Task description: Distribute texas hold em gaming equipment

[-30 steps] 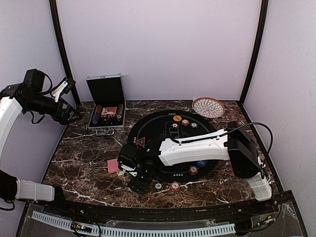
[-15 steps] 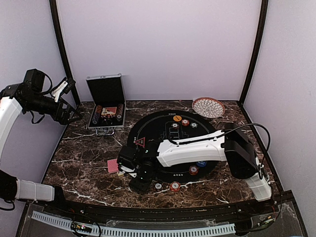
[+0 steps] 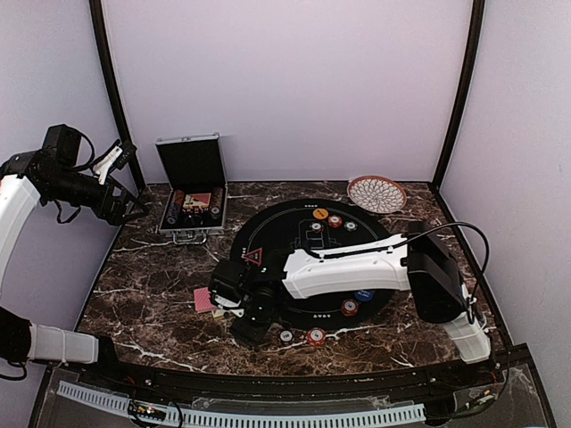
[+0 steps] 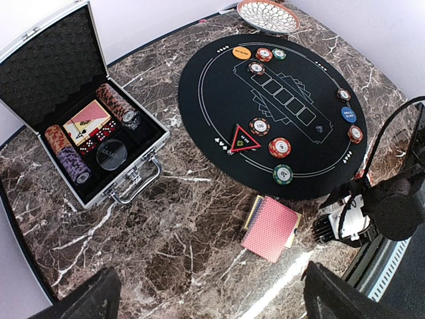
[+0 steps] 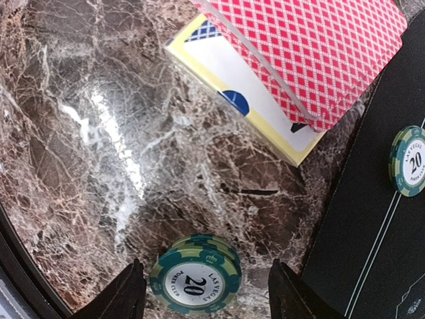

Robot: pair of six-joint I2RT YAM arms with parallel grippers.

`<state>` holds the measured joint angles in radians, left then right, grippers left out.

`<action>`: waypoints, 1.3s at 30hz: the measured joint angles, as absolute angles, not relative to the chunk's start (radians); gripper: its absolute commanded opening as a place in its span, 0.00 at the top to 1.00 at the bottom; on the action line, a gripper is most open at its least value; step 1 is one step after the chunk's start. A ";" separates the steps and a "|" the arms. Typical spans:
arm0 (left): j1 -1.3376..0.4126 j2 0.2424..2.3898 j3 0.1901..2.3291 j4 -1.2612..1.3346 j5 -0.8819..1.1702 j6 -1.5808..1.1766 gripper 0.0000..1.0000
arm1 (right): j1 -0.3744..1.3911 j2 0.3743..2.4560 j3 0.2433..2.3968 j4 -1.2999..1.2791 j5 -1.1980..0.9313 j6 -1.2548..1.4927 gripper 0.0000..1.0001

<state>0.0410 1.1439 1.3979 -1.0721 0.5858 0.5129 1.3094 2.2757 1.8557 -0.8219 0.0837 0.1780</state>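
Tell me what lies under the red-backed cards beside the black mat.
A yellow-edged white card or box with blue print sticks out beneath the red-backed cards; its rest is covered.

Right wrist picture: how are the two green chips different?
The near green chip lies on the brown marble table, between the fingers of the right pincer; the far green chip lies on the black mat, clear of the pincer. The near one shows whole; the far one is cut by the picture's edge. Both are green-and-white, marked 20.

We read "20", "POKER CLUB" and "LAS VEGAS" on the green chip (image 5: pixel 194 284), and "20" on the second green chip (image 5: pixel 410 161).
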 measured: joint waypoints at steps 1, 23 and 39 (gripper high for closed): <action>0.041 1.144 1.398 -1.072 0.586 0.513 0.01 | 1.309 2.277 1.856 -0.823 0.086 0.177 0.36; 0.041 1.144 1.398 -1.072 0.586 0.513 0.01 | 1.309 2.299 1.856 -0.823 0.091 0.165 0.49; 0.041 1.144 1.403 -1.073 0.587 0.513 0.01 | 1.309 2.298 1.872 -0.832 0.085 0.163 0.65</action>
<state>0.0410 1.1439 1.4033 -1.0725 0.5865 0.5129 1.3094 2.2982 1.8717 -0.8322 0.0853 0.1627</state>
